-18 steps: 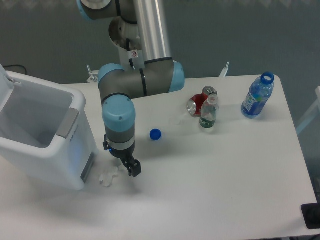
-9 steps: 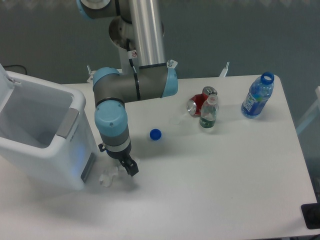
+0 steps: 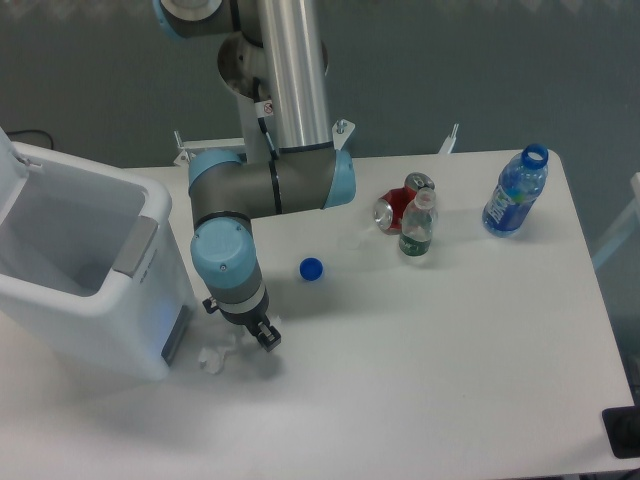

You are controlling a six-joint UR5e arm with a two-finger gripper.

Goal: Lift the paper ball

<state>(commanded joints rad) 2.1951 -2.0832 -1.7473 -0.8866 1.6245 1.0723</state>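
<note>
While the ball [image 3: 215, 356] lies on the table just beside the bin [image 3: 150, 300], nothing is lifted yet. The gripper [image 3: 252, 337] is seen low next to it; whether its jaws are parted cannot be told.

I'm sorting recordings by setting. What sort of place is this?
Probably a robotics lab set up for litter sorting: an industrial arm at a bare white table, a white bin beside it, and bottles and a can laid out.

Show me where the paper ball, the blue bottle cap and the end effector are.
paper ball [image 3: 214, 356], fixed camera, middle of the white wad.
blue bottle cap [image 3: 311, 268], fixed camera, top face.
end effector [image 3: 256, 337], fixed camera, between its fingertips.
</note>
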